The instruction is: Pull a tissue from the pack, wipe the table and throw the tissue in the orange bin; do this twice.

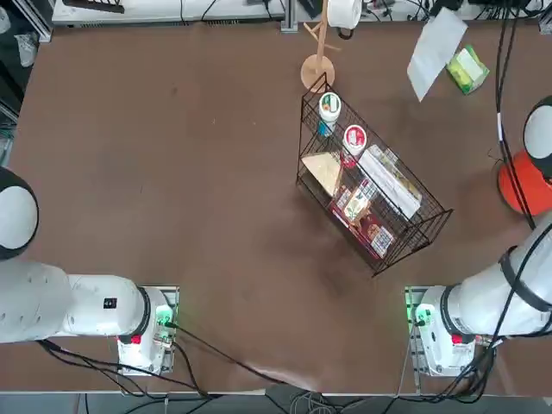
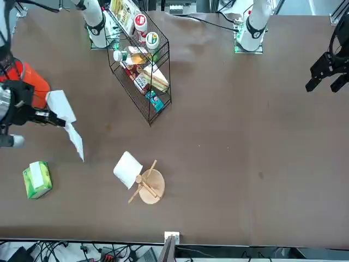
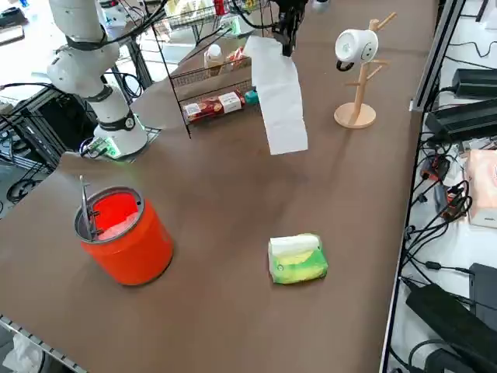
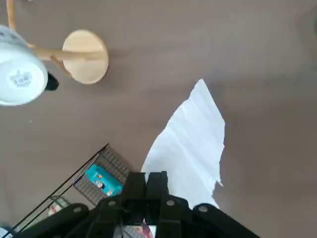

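My right gripper (image 2: 50,117) hangs above the table (image 1: 172,172), shut on the top edge of a white tissue (image 2: 63,107). The tissue (image 3: 279,97) droops below the fingers (image 4: 148,183) as a long sheet clear of the tabletop. The light green pack (image 3: 297,259) with a white top lies on the table beyond the tissue, near the table's far right corner (image 1: 467,69). The orange bin (image 3: 124,233) stands at the right edge of the table (image 1: 520,185), with something white inside it.
A black wire rack basket (image 1: 371,190) full of groceries stands mid-table, close to the hanging tissue (image 3: 210,85). A wooden stand holding a white mug (image 3: 357,78) sits at the far edge (image 1: 319,52). Cables run along the table's far side.
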